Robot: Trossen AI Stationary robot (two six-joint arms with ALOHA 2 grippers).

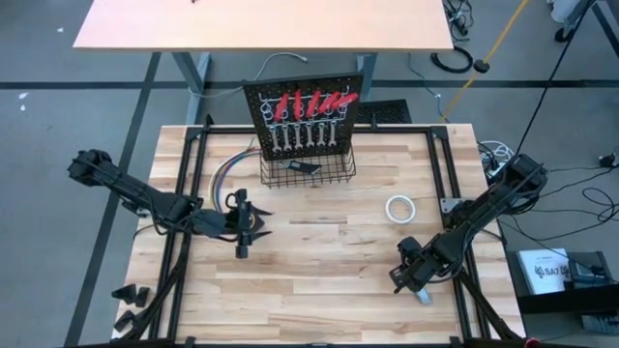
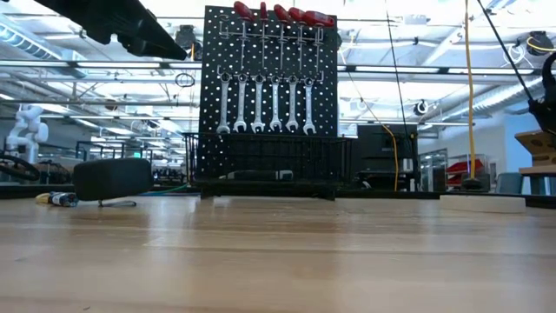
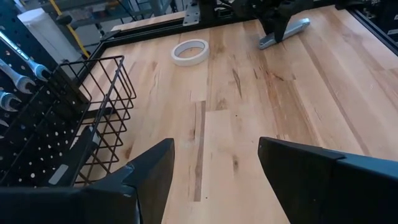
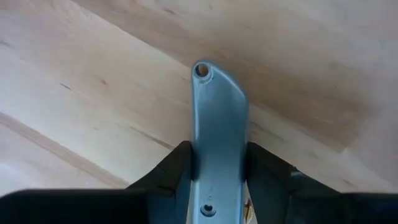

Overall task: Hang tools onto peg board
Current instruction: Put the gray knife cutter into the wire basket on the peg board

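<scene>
A pale wooden worktop [image 1: 319, 261] of glued planks is seen, framed by black rails along its left, right and far edges. At the middle of the far edge an upright black peg board [image 1: 302, 114] with a wire basket [image 1: 308, 166] at its base is stood on it. A white tape roll [image 1: 399, 208] is laid flat toward the right edge, well apart from the basket. A grey bar [image 4: 217, 124] is pressed against the wood near the front right corner. Coloured wires [image 1: 229, 172] are draped on the surface left of the basket.
</scene>
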